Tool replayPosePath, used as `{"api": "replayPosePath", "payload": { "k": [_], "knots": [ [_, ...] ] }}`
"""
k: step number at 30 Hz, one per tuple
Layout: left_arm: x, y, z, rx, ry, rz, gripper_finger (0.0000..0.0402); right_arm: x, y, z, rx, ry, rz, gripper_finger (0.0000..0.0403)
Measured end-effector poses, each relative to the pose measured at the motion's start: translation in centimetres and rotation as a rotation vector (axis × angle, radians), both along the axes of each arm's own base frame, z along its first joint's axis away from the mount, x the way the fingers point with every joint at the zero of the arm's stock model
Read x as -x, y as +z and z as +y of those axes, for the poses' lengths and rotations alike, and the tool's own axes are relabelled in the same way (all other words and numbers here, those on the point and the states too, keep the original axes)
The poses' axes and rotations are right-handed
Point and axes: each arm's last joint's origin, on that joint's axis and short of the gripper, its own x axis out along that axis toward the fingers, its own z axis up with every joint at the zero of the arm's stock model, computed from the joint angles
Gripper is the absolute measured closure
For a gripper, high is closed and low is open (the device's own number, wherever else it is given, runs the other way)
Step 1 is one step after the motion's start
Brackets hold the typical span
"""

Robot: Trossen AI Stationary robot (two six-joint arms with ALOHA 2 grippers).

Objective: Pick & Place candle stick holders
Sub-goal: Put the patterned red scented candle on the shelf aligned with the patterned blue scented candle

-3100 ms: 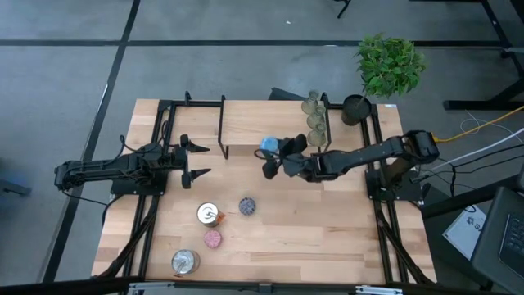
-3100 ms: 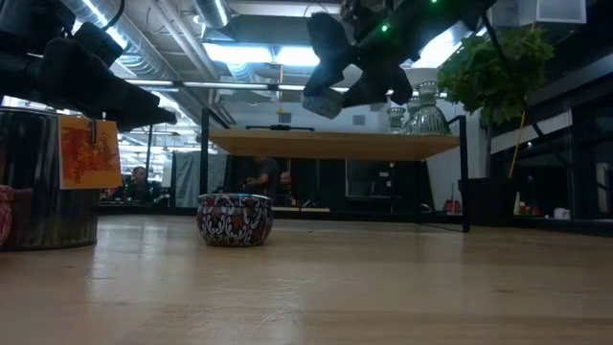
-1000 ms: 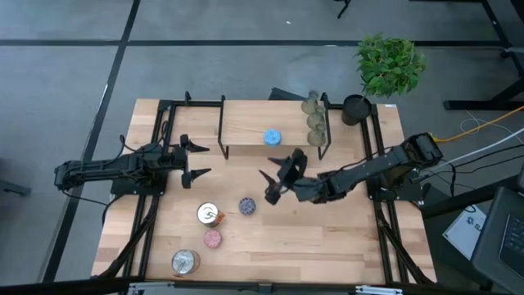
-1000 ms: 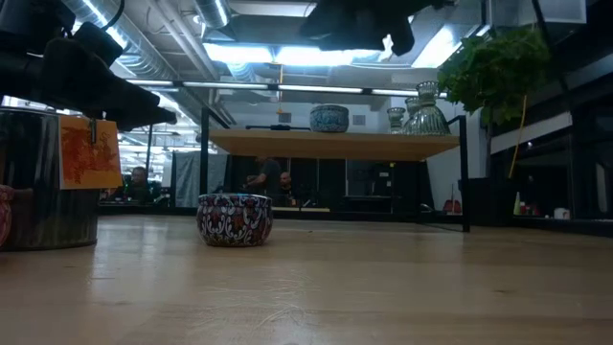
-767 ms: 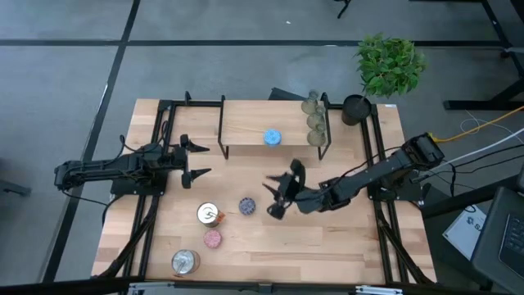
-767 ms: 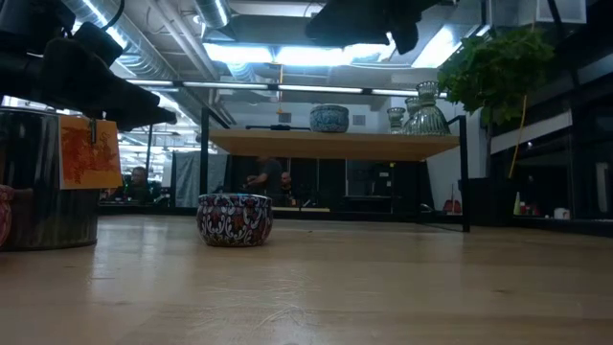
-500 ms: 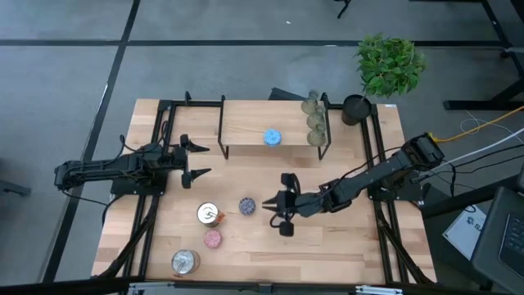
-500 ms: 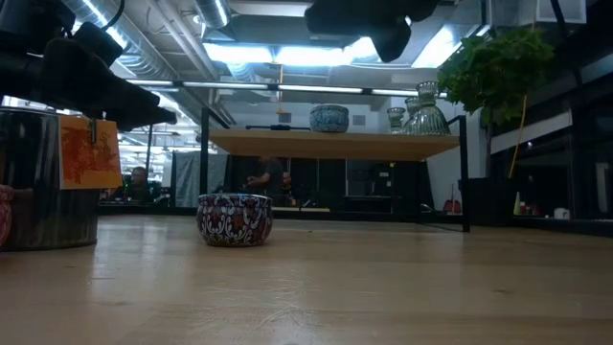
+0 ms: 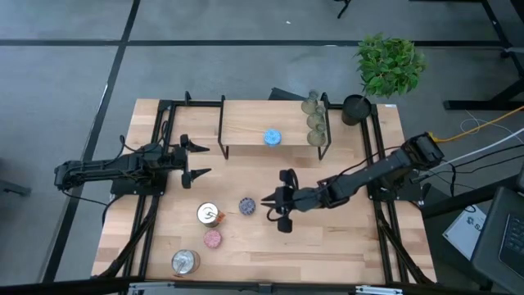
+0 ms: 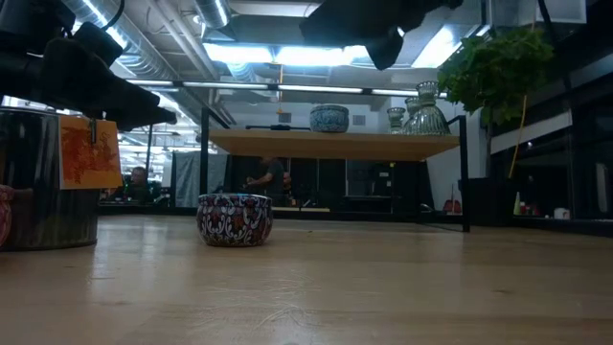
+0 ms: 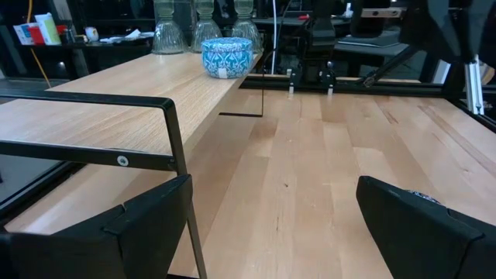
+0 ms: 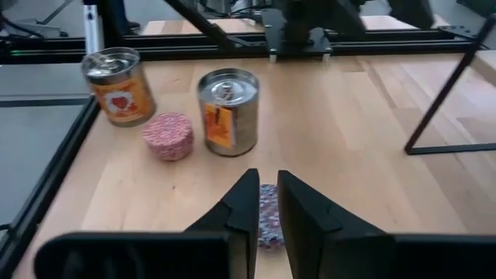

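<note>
My right gripper [image 9: 265, 201] hangs shut above the table, its tips just right of the purple-speckled candle stick holder [image 9: 246, 206]. That holder shows through the narrow gap below the fingers in the right wrist view [image 12: 268, 218]. It stands on its base and nothing touches it. A blue holder [image 9: 272, 138] and three pale green glass holders [image 9: 313, 123] stand on the raised wooden shelf [image 9: 246, 123]. A pink holder [image 9: 212, 238] and two silvery tin cans stand near the front left. My left gripper [image 9: 199, 160] waits open at the left.
The shelf's black metal legs [image 9: 326, 147] stand just beyond my right arm. A plant in a black pot [image 9: 356, 108] sits at the far right corner. Bare wood [image 9: 327, 238] lies to the right of the holders, toward the near edge.
My right gripper has come away from the shelf toward the near edge and the purple-speckled holder, sinking slightly. Its wrist has swung round to point at the holder, and its fingers have shut on nothing. The blue holder stays on the shelf.
</note>
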Motion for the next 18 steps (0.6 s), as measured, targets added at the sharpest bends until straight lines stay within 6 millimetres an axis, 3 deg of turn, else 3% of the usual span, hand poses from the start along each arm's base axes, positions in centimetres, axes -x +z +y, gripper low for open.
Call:
{"api": "replayPosePath", "payload": {
  "k": [9, 18],
  "knots": [
    [0.0, 0.0, 0.0, 0.0, 0.0, 0.0, 0.0038, -0.8, -0.1, -2.3, 0.007, -0.078, 0.004, 0.0352],
    [0.0, 0.0, 0.0, 0.0, 0.0, 0.0, 0.0038, -0.5, -0.8, -2.1, -0.033, 0.031, 0.094, 0.0352]
  ]
}}
